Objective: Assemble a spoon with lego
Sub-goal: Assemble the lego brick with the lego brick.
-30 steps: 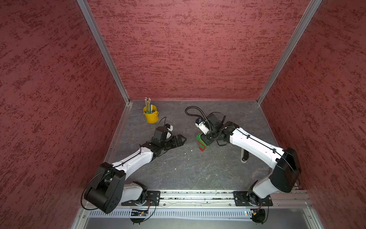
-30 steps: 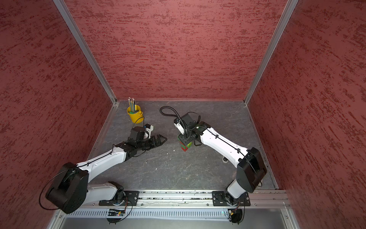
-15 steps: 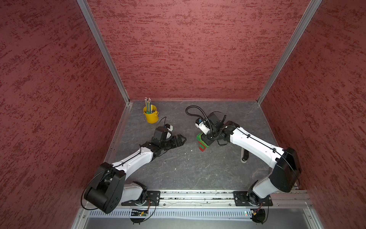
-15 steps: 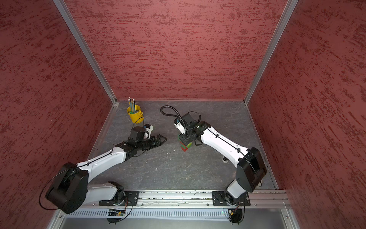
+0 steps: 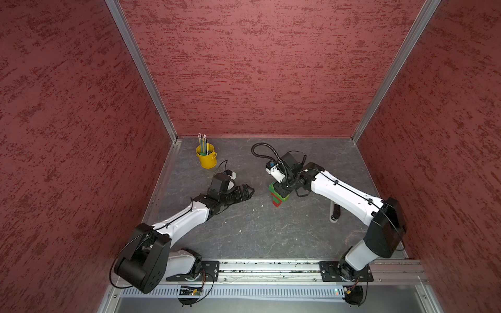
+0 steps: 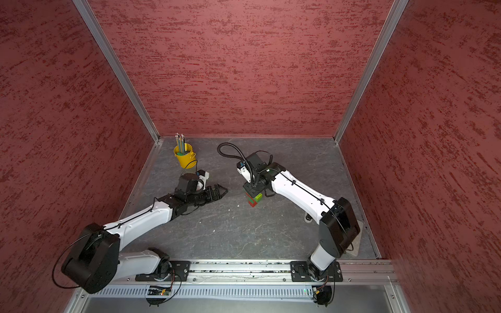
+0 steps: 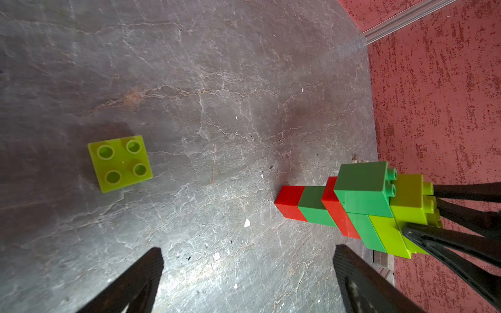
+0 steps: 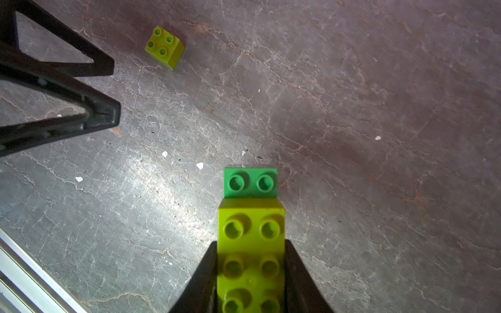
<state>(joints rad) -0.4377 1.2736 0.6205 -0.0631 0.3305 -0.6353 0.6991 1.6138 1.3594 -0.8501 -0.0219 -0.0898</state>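
Done: spoon [image 7: 352, 211] upright on the tabletop [image 7: 189, 81], red-green handle down, stepped head up.
Left to do: one lime brick [image 7: 120, 163] lies loose, well apart; probably the last piece.
Right claw [image 8: 250, 271]: clamped on the spoon's lime top.
Left claw [image 7: 248, 257]: wide, empty.
Materials: glossy, hard, studded plastic; matte, veined grey tabletop.

the left arm [image 5: 185, 219] and right arm [image 5: 344, 192] had white shells between bulky black joints, thin black cables [image 5: 352, 189] clipped along them. the left claw [image 7: 248, 258] and right claw [image 8: 250, 244] were black, with tapered fingers [image 7: 135, 284].
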